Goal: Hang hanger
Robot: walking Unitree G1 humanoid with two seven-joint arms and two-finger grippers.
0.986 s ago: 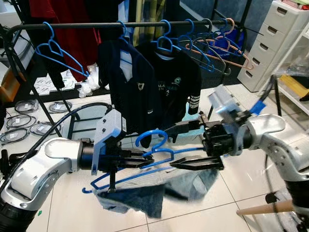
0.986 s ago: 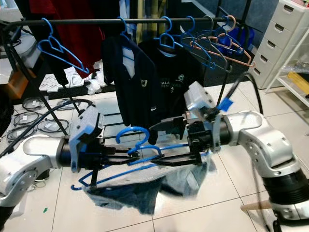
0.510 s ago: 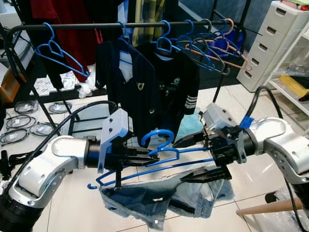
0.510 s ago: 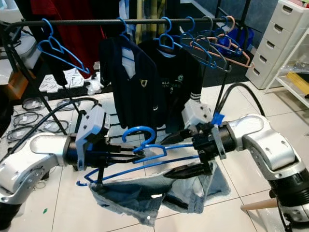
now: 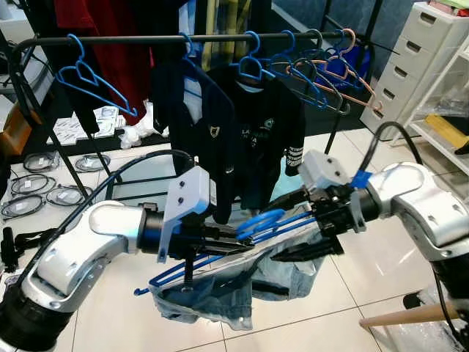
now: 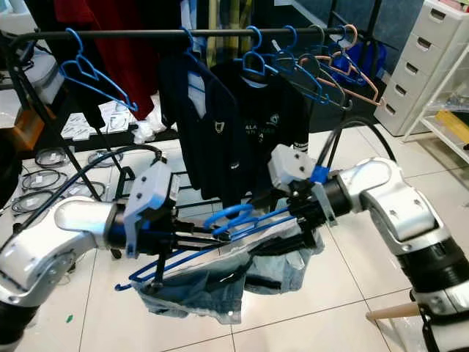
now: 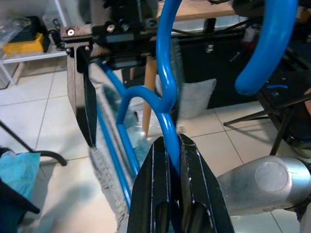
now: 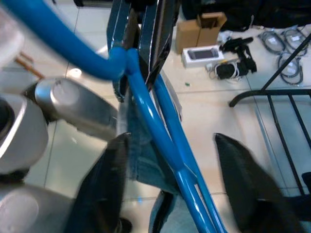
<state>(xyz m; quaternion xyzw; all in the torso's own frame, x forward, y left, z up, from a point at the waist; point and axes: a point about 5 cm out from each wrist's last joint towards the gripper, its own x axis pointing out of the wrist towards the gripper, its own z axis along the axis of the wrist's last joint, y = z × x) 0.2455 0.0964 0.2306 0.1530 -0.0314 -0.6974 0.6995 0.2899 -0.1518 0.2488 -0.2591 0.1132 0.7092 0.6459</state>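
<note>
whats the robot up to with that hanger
The left gripper is shut on the neck of a blue hanger with denim jeans draped over it, low in front of the clothes rail. The right gripper is open around the hanger's bar. It is not yet hung.

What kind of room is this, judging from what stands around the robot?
Probably a workroom or lab set up for laundry practice: a black clothes rail with hangers and dark shirts, a white drawer unit, and coiled cables on the tiled floor.
</note>
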